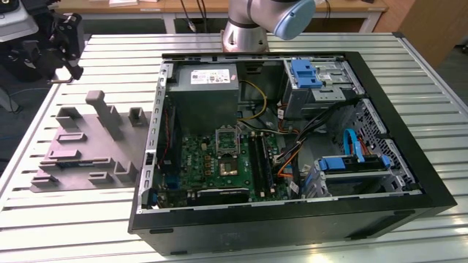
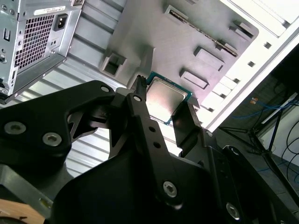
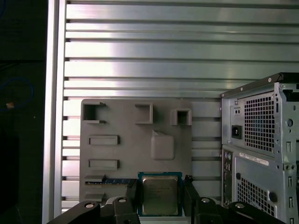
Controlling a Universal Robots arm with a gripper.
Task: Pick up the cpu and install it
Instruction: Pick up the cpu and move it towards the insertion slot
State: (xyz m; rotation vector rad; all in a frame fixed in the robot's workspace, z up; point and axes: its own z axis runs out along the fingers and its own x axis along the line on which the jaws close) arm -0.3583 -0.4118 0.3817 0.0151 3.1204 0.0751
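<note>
The cpu (image 3: 159, 196) (image 2: 166, 99), a small square chip with a pale metal top and a green rim, sits between my two black fingers (image 3: 132, 192) in both wrist views. My gripper (image 3: 160, 187) (image 2: 163, 101) is shut on it and holds it in the air, well above the grey moulded tray (image 3: 117, 158) (image 2: 173, 46). In the exterior view the gripper (image 1: 64, 52) hangs at the view's far left, beyond the tray (image 1: 80, 148). The silver-framed socket (image 1: 226, 133) lies on the green board inside the open computer case (image 1: 292, 208).
The case lies on its side on a slatted metal table (image 1: 73, 219), to the exterior view's right of the tray. A grey power supply box (image 1: 208, 87), cables and blue drive brackets (image 1: 306, 74) crowd the inside. The arm's base (image 1: 245, 33) stands behind the case.
</note>
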